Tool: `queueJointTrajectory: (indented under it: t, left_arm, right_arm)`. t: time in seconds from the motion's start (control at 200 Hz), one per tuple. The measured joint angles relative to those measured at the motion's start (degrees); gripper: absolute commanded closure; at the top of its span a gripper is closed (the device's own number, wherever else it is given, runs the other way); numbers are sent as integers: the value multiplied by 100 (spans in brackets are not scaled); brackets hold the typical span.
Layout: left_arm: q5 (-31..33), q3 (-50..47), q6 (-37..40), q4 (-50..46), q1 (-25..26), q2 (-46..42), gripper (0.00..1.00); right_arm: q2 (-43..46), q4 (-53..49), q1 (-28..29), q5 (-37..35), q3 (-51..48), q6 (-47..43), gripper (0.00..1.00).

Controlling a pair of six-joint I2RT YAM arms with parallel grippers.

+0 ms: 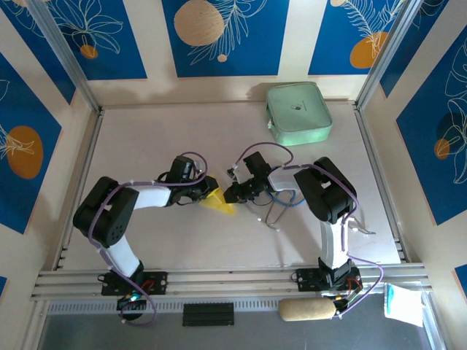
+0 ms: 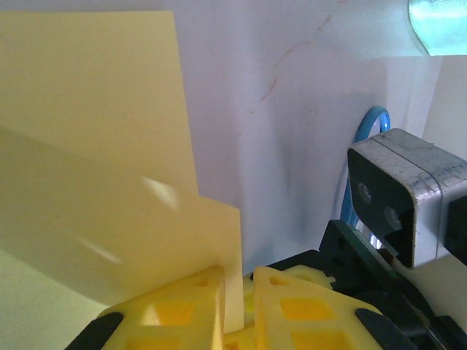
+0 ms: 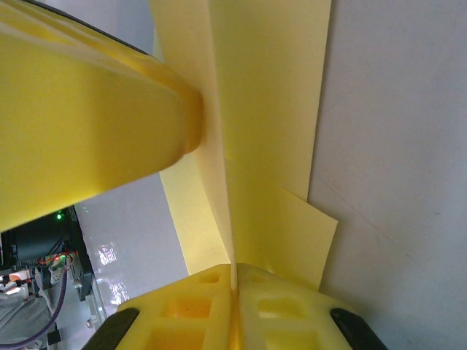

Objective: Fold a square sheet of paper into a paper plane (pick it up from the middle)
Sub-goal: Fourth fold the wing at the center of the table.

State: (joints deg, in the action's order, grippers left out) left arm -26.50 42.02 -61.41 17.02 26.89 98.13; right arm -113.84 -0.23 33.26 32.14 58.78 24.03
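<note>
The yellow sheet of paper (image 1: 220, 203) is folded into several layers and held up between the two grippers at the table's middle. In the left wrist view its layers (image 2: 95, 168) fill the left side, and one flap edge stands between the yellow fingers of my left gripper (image 2: 239, 281), which is shut on it. From above, that gripper (image 1: 204, 195) is at the paper's left end. My right gripper (image 1: 232, 194) is at the paper's right end. Its jaws (image 3: 235, 271) are pinched shut on a raised ridge of the paper (image 3: 270, 131). A left finger (image 3: 95, 109) presses the same fold.
A mint-green rounded case (image 1: 298, 111) lies at the back right of the table. A blue stethoscope lies on the table by the right arm's wrist. Metal rails (image 1: 219, 281) border the near edge, and walls close in on both sides.
</note>
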Motion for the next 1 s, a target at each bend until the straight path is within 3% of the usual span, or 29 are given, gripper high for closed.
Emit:
queueJointTrajectory:
  t: [0.465, 1.0]
  left_arm:
    - [-52, 0, -22, 101, 0, 140, 82]
    - [-55, 0, -24, 103, 0, 140, 82]
  right_arm:
    - [216, -385, -17, -59, -4, -2, 77]
    - [715, -973, -13, -317, -337, -68, 79]
